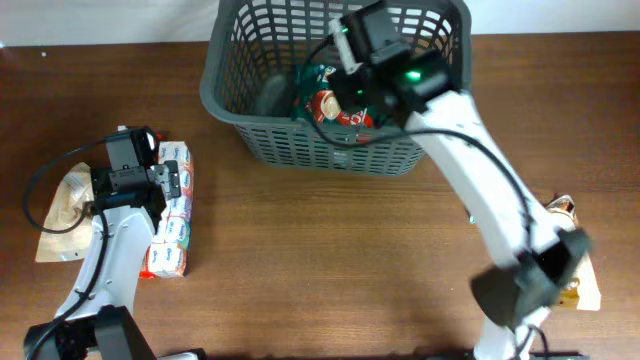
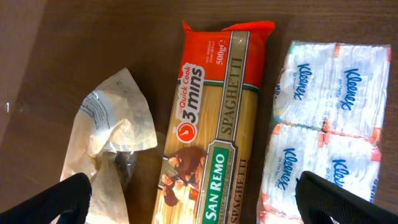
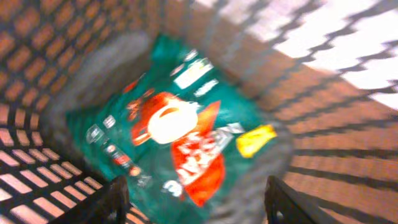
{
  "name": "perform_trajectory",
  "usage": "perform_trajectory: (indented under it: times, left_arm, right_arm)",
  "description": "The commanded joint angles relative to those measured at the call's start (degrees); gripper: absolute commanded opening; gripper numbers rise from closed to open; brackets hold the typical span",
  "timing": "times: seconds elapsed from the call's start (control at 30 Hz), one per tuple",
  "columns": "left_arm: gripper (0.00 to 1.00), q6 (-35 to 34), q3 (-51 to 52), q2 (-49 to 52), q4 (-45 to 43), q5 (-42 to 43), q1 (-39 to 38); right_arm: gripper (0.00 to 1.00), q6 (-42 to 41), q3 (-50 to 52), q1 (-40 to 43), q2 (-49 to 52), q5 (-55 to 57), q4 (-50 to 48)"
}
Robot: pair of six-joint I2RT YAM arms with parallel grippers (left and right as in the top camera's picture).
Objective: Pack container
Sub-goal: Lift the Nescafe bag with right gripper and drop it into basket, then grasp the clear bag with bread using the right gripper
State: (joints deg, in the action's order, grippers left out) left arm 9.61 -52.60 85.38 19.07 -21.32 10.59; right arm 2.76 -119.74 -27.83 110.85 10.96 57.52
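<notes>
The container, a dark grey slotted basket [image 1: 300, 140], stands at the back centre. A green and red food packet [image 1: 330, 100] lies inside it, blurred in the right wrist view [image 3: 180, 134]. My right gripper [image 1: 350, 85] is open and empty above the packet, inside the basket [image 3: 81, 68]. My left gripper [image 1: 135, 180] is open and empty over a spaghetti packet [image 2: 214, 130], with a crumpled paper bag [image 2: 109, 137] to its left and a Kleenex tissue pack [image 2: 323, 118] to its right.
The tissue pack [image 1: 172, 215] lies beside the left arm, and the paper bag [image 1: 62, 215] lies at the far left. Another packet [image 1: 578, 275] lies at the right edge by the right arm's base.
</notes>
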Motion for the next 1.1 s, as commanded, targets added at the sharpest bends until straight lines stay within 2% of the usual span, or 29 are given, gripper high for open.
perform_trajectory:
  times: [0.0,0.1,0.33,0.43,0.5,0.67,0.8,0.9,1.07]
  left_arm:
    - [0.99,0.7,-0.4,-0.7,0.0,-0.6,0.2]
    - [0.99,0.7,-0.4,-0.7,0.0,-0.6,0.2]
    - [0.99,0.7,-0.4,-0.7,0.0,-0.6,0.2]
    - [0.99,0.7,-0.4,-0.7,0.0,-0.6,0.2]
    - [0.99,0.7,-0.4,-0.7,0.0,-0.6,0.2]
    - [0.99,0.7,-0.4,-0.7,0.0,-0.6,0.2]
    - [0.99,0.7,-0.4,-0.7,0.0,-0.6,0.2]
    - [0.99,0.7,-0.4,-0.7,0.0,-0.6,0.2]
    - [0.99,0.7,-0.4,-0.7,0.0,-0.6,0.2]
  right_arm:
    - [0.74,0.5,-1.4,0.7,-10.9,16.2,1.3]
    - [0.76,1.5,-1.4,3.2,-15.5,22.8,2.1]
    - [0.77,1.3,2.1,19.1,-25.3,20.8,3.3]
    - [0.78,1.3,11.0,28.3,-31.1,18.5,0.2]
    - [0.81,1.3,21.0,35.2,-35.9,17.4,-4.2]
    - [0.81,1.2,45.2,47.8,-43.3,9.4,-12.0]
    - [0.81,1.3,58.9,51.0,-43.1,2.4,-13.7]
    - [0.81,1.3,66.1,51.1,-41.2,2.1,-16.5]
    - [0.83,1.4,70.7,51.2,-38.0,3.3,-19.4]
